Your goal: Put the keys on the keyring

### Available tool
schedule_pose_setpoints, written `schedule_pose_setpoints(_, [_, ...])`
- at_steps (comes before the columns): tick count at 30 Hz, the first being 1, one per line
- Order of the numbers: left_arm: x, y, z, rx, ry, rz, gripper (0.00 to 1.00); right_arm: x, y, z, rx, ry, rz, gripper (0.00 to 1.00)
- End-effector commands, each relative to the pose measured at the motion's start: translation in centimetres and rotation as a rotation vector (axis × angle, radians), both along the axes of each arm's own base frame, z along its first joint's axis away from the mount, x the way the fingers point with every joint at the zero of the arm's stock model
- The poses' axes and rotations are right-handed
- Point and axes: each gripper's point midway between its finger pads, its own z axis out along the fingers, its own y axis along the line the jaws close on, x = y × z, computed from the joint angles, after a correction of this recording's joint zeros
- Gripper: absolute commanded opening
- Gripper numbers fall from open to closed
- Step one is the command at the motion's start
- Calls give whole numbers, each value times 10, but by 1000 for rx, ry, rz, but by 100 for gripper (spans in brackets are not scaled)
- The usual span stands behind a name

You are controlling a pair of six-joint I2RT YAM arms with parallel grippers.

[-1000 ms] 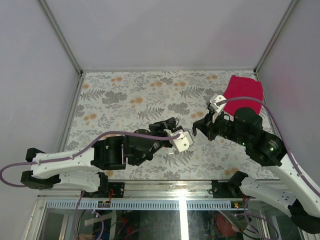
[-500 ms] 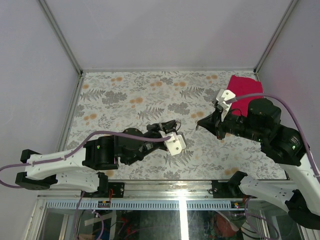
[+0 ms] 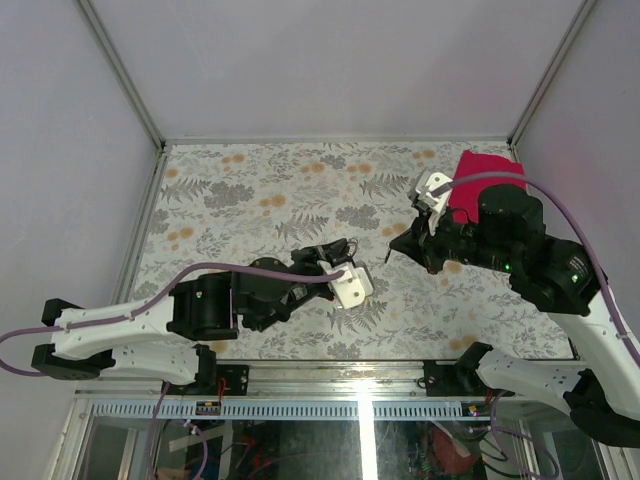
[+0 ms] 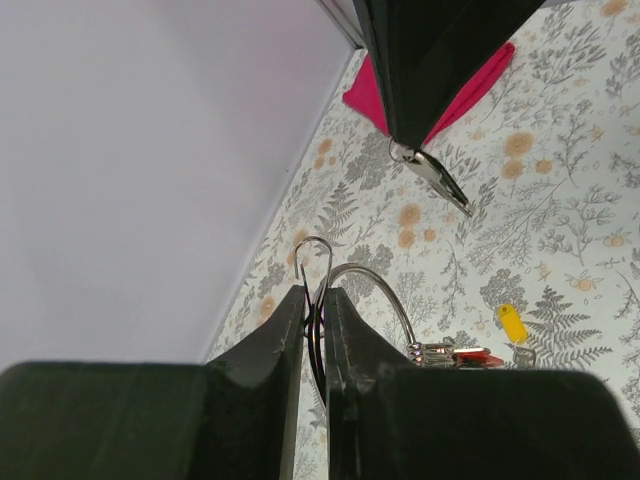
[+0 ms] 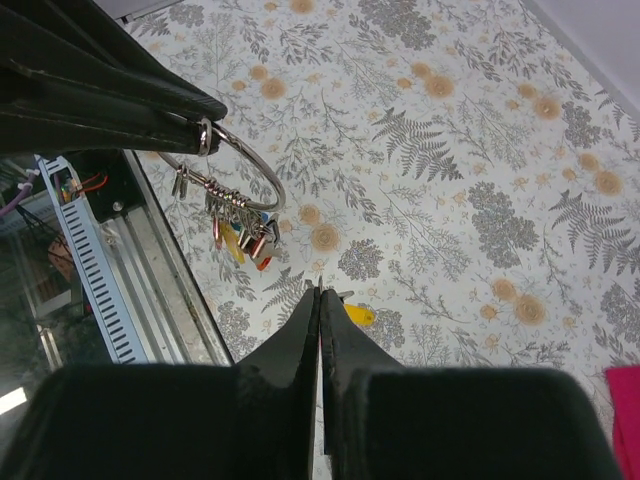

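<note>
Left arm stretches high over the table, left gripper (image 4: 315, 297) clamped on the keyring (image 4: 352, 267), with a bunch of keys (image 4: 455, 352) dangling from it. Opposite, the raised right gripper (image 5: 320, 290) pinches a silver key (image 4: 437, 178) tight; a yellow key (image 4: 512, 322) lies below

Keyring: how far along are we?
Done: several keys already hang on the keyring. In hand: the left gripper clamps the ring wire; the right gripper pinches a spare key, apart from the ring. Left: thread that one, then the yellow key lying loose.
</note>
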Motion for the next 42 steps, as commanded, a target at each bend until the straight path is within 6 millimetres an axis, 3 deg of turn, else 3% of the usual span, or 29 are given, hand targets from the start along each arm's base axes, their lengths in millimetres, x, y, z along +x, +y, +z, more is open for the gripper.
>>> schedule_pose_setpoints(1, [11,9,12,-36,-56,85,0,8,-5,21,69,-25,-82,0])
schedule_pose_setpoints(9, [33,23,19,75,-254,209,0,31,-21,21,45,-9,-264,0])
schedule_pose_setpoints(17, [26,15,31,49,-267,143,0,25,-8,25,56,17,-196,0])
schedule_pose_setpoints(24, [27,12,22,84,-272,149,0,22,-8,19,34,37,-183,0])
schedule_pose_setpoints(36, [-23,-12,35,-46,-25,-170,0,-7,6,22,-4,-52,96,0])
schedule_pose_setpoints(42, [-32,-14,30,-33,21,-210,0,-13,6,28,-10,-112,160,0])
